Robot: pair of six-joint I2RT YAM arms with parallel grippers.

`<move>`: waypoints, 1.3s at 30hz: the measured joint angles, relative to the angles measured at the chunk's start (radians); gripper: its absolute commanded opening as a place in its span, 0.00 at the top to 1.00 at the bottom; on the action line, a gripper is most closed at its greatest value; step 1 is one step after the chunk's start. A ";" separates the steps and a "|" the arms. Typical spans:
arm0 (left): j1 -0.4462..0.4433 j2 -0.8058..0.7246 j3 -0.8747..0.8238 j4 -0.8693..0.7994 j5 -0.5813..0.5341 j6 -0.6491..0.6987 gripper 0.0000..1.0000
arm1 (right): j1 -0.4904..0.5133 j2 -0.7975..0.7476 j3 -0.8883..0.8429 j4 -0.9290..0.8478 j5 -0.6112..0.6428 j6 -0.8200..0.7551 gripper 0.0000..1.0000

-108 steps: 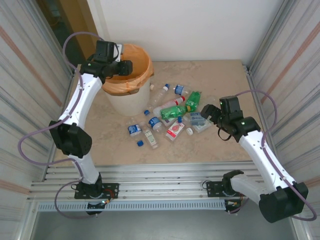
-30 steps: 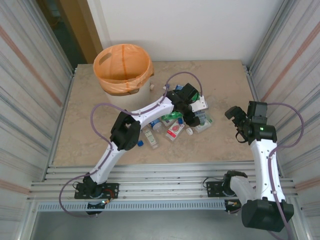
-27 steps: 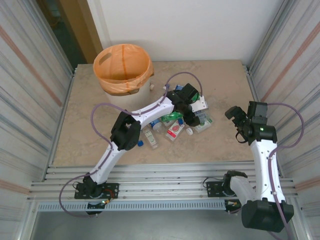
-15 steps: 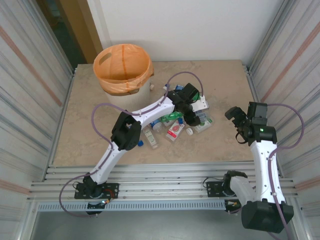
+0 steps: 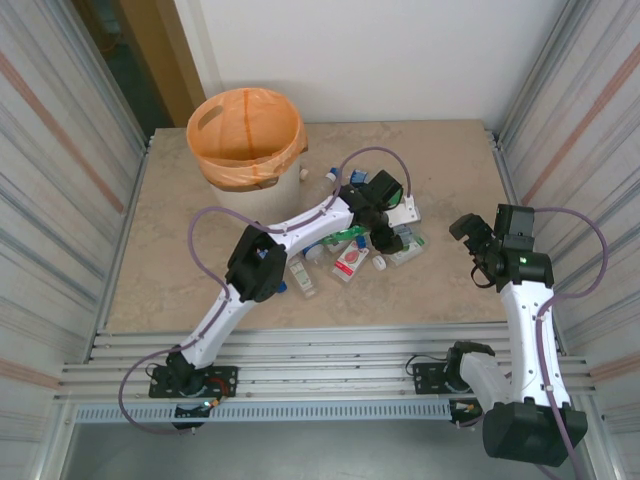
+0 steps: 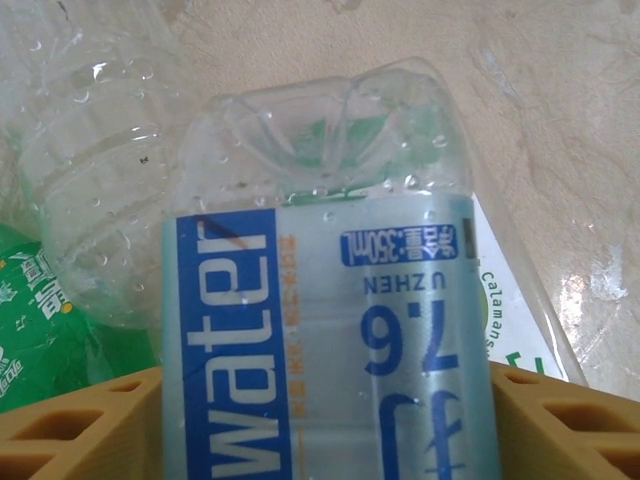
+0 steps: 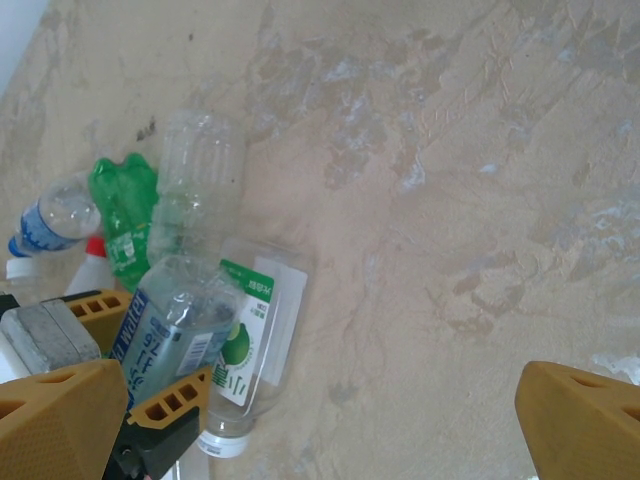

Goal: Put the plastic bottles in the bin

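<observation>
Top external: left gripper (image 5: 385,228) was down among the plastic bottles (image 5: 345,258), right gripper (image 5: 472,240) off to the side.
Left gripper was closing on a clear blue-labelled bottle (image 6: 320,330) in the heap on the surface (image 5: 450,160), well apart from the bin (image 5: 292,150). Right gripper was released, fingers spread wide, nothing between them.

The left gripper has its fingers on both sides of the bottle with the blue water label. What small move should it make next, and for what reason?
Probably a short lift straight up once its fingers have closed. The left gripper has the water-label bottle between its fingers, with a white-and-green-label bottle close against it; lifting first should free it before the swing to the bin.
</observation>
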 measured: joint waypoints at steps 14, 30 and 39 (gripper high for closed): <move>-0.010 0.002 0.010 0.001 -0.022 0.006 0.65 | 0.000 -0.010 -0.009 0.001 0.000 0.000 0.02; -0.020 -0.286 -0.037 0.070 -0.130 -0.077 0.70 | 0.000 -0.060 -0.009 0.001 -0.010 0.000 0.02; -0.014 -0.546 -0.117 0.132 -0.354 -0.161 0.70 | 0.007 -0.060 -0.014 0.003 -0.045 -0.002 0.02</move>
